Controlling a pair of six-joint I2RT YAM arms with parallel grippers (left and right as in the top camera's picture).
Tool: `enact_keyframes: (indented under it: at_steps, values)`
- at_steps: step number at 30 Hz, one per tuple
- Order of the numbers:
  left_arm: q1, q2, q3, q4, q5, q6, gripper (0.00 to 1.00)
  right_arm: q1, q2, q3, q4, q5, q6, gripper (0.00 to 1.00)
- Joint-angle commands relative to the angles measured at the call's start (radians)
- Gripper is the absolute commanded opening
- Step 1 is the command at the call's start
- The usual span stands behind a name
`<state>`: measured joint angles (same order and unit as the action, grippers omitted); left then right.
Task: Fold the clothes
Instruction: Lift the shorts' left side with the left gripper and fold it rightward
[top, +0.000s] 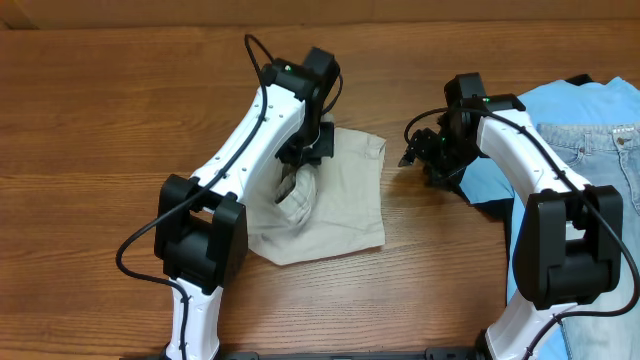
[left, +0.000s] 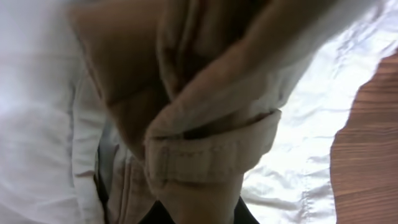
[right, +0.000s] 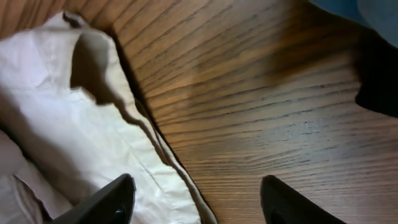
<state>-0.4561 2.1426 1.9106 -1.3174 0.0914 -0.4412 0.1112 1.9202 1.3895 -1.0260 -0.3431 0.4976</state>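
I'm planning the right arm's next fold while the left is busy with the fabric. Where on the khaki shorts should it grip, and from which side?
Take the shorts by their right edge, coming in from the right. That edge lies flat and unbunched on the table, and the open right gripper hovers just over it. The left gripper holds the lifted middle, so the left side is probably blocked.

Overhead even, sharp, left wrist close-up blurred, shorts (left: 205, 165) blown out white, warm sheen on tabletop (right: 280, 112)
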Motion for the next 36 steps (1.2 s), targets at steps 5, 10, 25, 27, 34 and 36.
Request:
enact_keyframes:
  at_steps: [5, 10, 25, 27, 34, 36]
  values:
    - [0.104, -0.034, 0.184, -0.217, -0.076, 0.063, 0.04, 0.043, -0.022, 0.002, 0.023, -0.142, -0.298, 0.21]
    - [0.195, -0.035, 0.451, -0.373, -0.063, 0.143, 0.04, 0.087, -0.001, -0.086, 0.155, -0.155, -0.35, 0.04]
    - [0.138, -0.097, 0.514, -0.372, 0.073, 0.176, 0.04, 0.155, 0.158, -0.126, 0.212, -0.248, -0.472, 0.04]
    - [0.119, -0.097, 0.501, -0.372, 0.048, 0.175, 0.04, 0.155, 0.182, -0.126, 0.211, -0.208, -0.471, 0.04]
    - [0.038, -0.091, 0.365, -0.333, 0.01, 0.148, 0.04, 0.155, 0.196, -0.126, 0.216, -0.189, -0.468, 0.04]
    - [0.011, -0.091, 0.304, -0.281, 0.01, 0.117, 0.04, 0.155, 0.196, -0.126, 0.216, -0.189, -0.468, 0.04]
